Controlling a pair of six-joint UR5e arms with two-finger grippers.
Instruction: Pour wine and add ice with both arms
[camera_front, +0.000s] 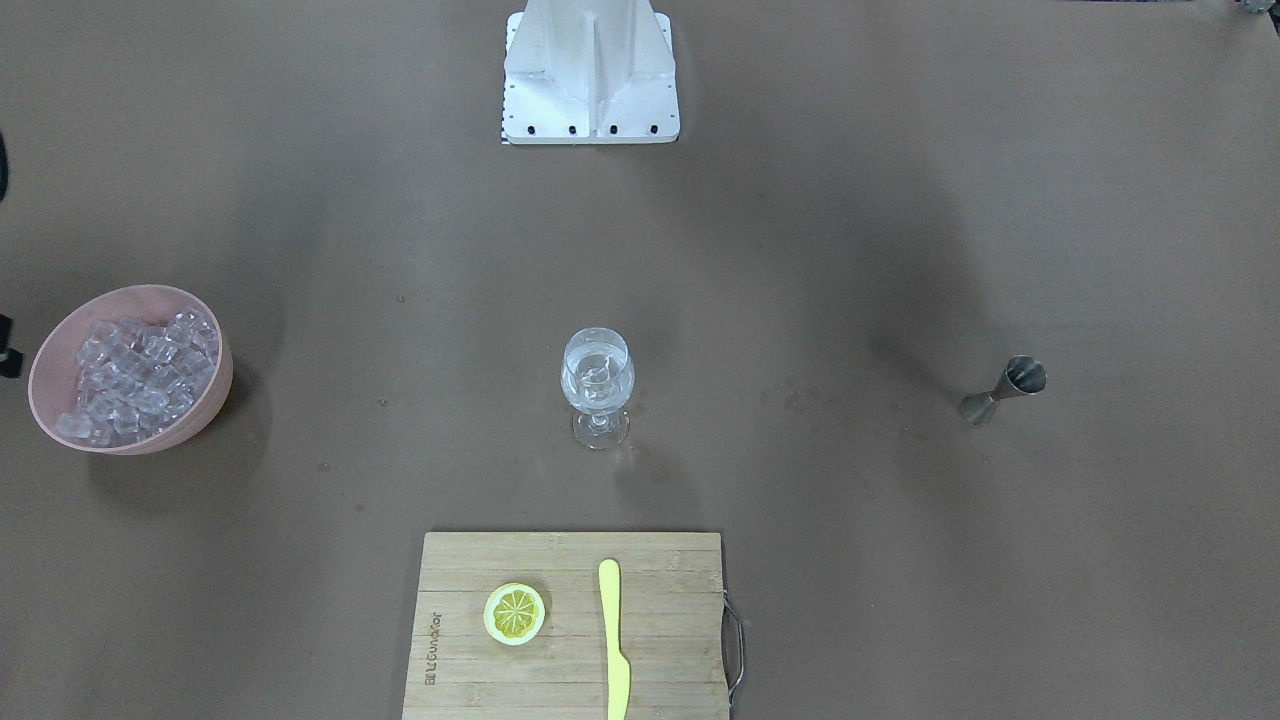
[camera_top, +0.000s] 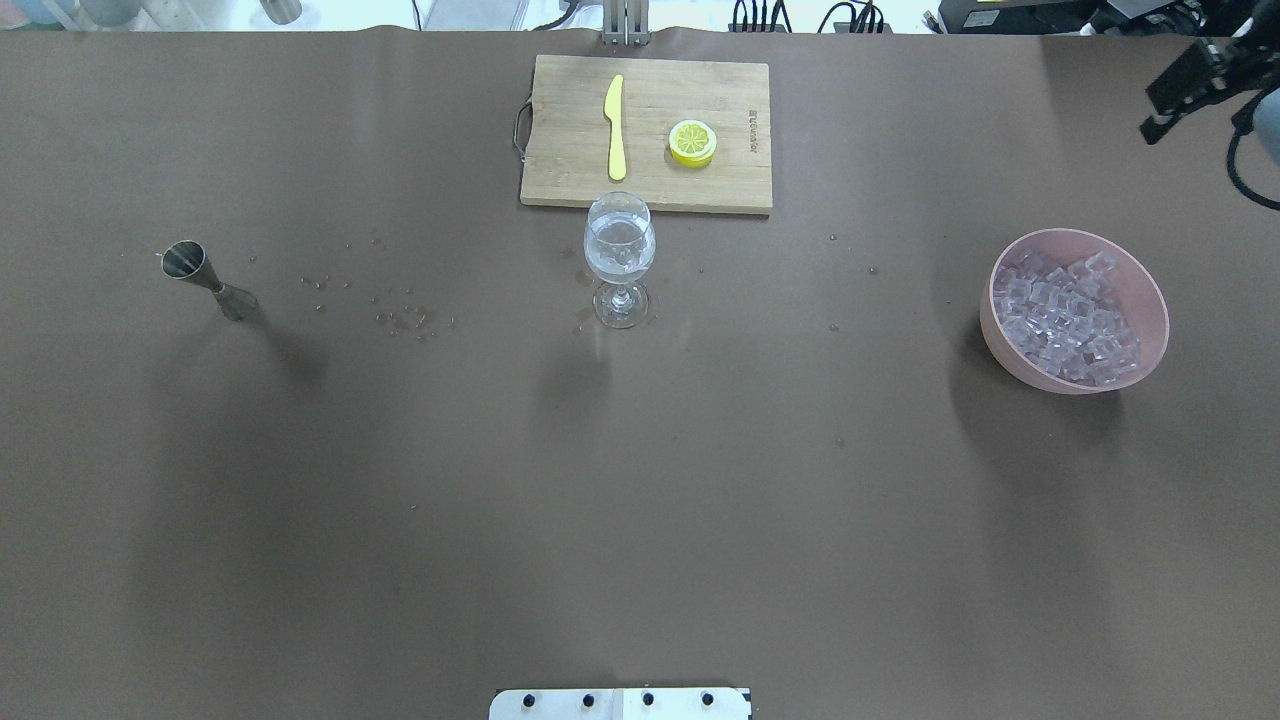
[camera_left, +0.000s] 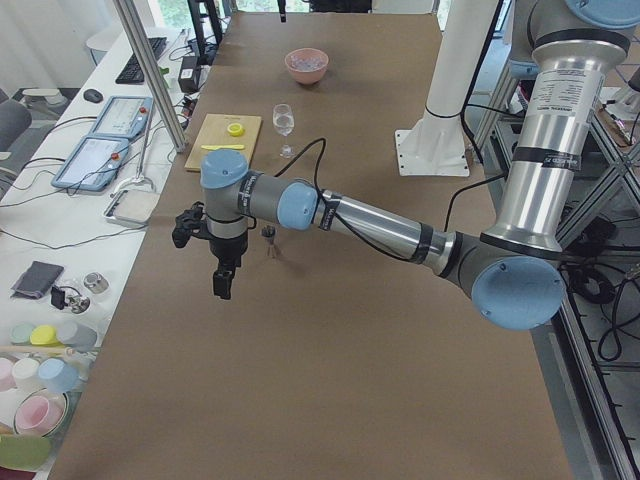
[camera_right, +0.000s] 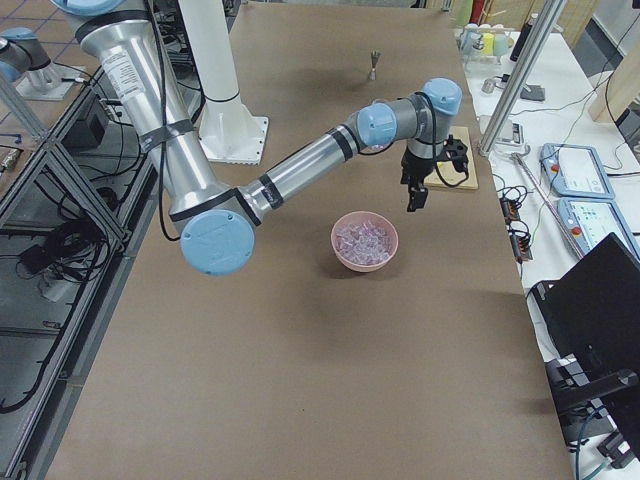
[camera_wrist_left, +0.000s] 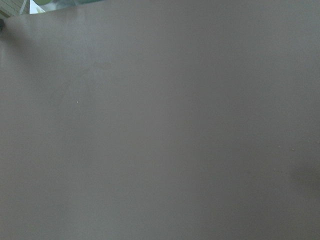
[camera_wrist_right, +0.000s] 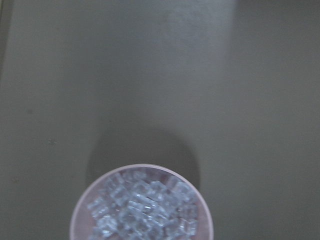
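On the brown table (camera_top: 400, 520) — droplets (camera_top: 402, 319), ice (camera_top: 1065, 320) in 1 pink bowl (camera_top: 1135, 265).

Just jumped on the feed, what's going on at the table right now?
Nothing is being handled at this moment. The wine glass stands at the middle of the table with clear liquid and what looks like an ice cube in it. The metal jigger stands on the robot's left, with droplets between it and the glass. The right gripper hangs near the pink bowl of ice, the left gripper near the jigger. Neither touches anything.
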